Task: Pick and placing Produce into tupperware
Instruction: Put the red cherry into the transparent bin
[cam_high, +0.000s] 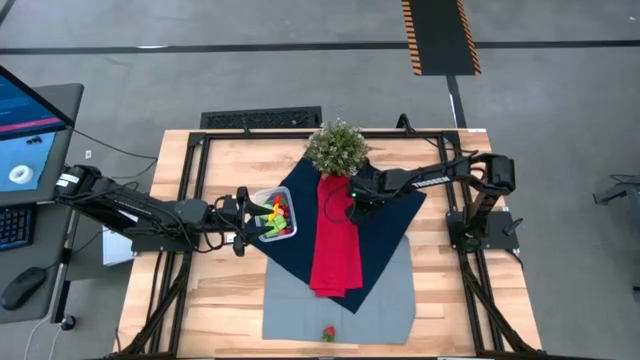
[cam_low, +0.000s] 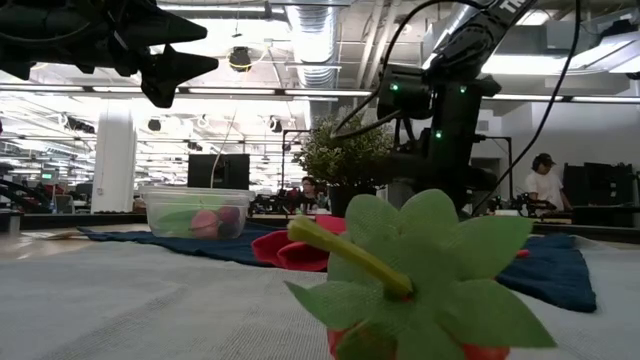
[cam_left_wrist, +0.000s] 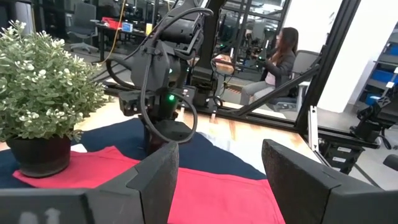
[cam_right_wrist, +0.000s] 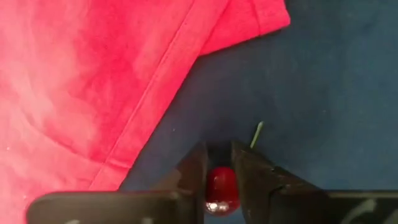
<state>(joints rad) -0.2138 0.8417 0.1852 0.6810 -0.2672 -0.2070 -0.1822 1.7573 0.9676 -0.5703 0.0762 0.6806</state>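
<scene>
Right gripper (cam_right_wrist: 216, 177) points down on the navy cloth (cam_right_wrist: 323, 93), fingers pinched on a small red berry (cam_right_wrist: 221, 184) with a thin green stem beside it; the red cloth strip (cam_right_wrist: 93, 74) edge runs just beside the fingers, bare navy on the other side. Potted plant (cam_high: 337, 146) stands close behind this gripper. Left gripper (cam_left_wrist: 217, 168) hangs above the table with its fingers spread and nothing between them, right next to the tupperware (cam_high: 273, 216), which already holds green, yellow and red produce (cam_high: 277, 213). Well away from both grippers, a strawberry-like piece (cam_high: 327, 333) lies near the front edge of the grey mat (cam_high: 390, 300), open mat around it.
</scene>
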